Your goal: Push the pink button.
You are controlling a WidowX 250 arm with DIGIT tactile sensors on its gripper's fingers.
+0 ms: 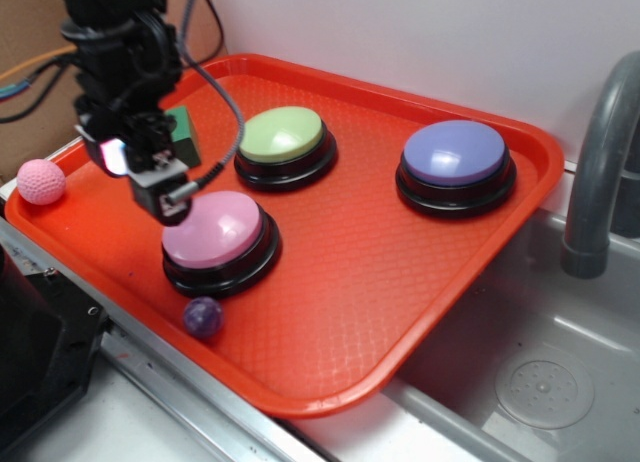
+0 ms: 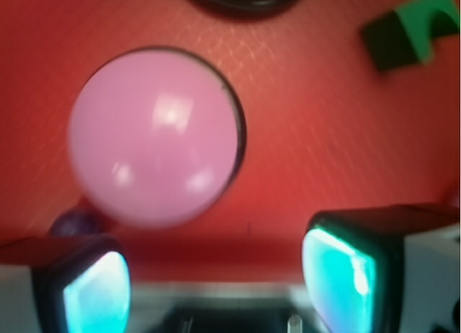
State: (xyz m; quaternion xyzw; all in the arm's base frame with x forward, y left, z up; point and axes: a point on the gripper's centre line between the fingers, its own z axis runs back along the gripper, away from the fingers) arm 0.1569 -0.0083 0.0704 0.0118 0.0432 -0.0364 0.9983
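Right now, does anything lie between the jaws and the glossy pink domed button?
Yes: the wrist view shows the small purple ball between the open gripper and the pink domed button.

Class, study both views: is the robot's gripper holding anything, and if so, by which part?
Nothing is held. The gripper is open with an empty gap between its fingers, hovering over the pink button on the red tray.

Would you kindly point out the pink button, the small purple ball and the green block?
pink button (image 1: 212, 229), exterior view, middle of its dome.
small purple ball (image 1: 203, 317), exterior view, its centre.
green block (image 2: 416, 32), wrist view, its top face.
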